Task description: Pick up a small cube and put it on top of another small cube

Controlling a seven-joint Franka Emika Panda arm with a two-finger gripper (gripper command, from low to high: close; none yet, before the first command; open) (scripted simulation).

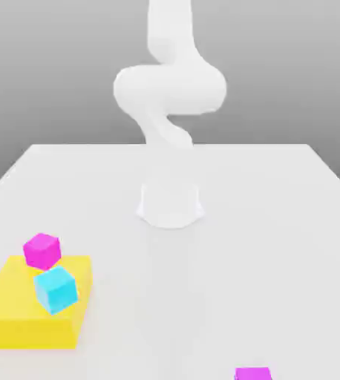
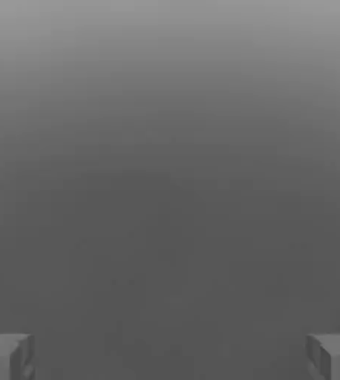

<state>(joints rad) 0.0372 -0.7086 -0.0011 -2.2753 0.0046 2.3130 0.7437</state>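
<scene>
Item, tool (image 2: 170, 356): jaws standing wide, nothing held between them.

Item, arm (image 1: 170, 89): folded above its base (image 1: 170, 206), inward from the tabletop's (image 1: 232, 223) far edge.

Item, cyan cube (image 1: 56, 290): tilted, seen over the yellow block, toward the tabletop edge on the exterior view's left. Item, magenta cube (image 1: 42, 251): also tilted, near the cyan one; whether they touch, you cannot tell.

Item, second magenta cube (image 1: 253, 373): partly in view, well apart, toward the exterior view's right.

Step in hand, by judgement: choosing and reaching a cube. Let the tilted pair settle first; turn your jaws square to two opposite faces, descend straight, and keep them off the neighbouring cube. Close gently at mid-height, lift upright, and leave the receiving cube level.

Containers: yellow block (image 1: 36, 289), flat-topped, with no hollow visible to you; whether either tilted cube rests on it or hangs just above, you cannot tell
</scene>
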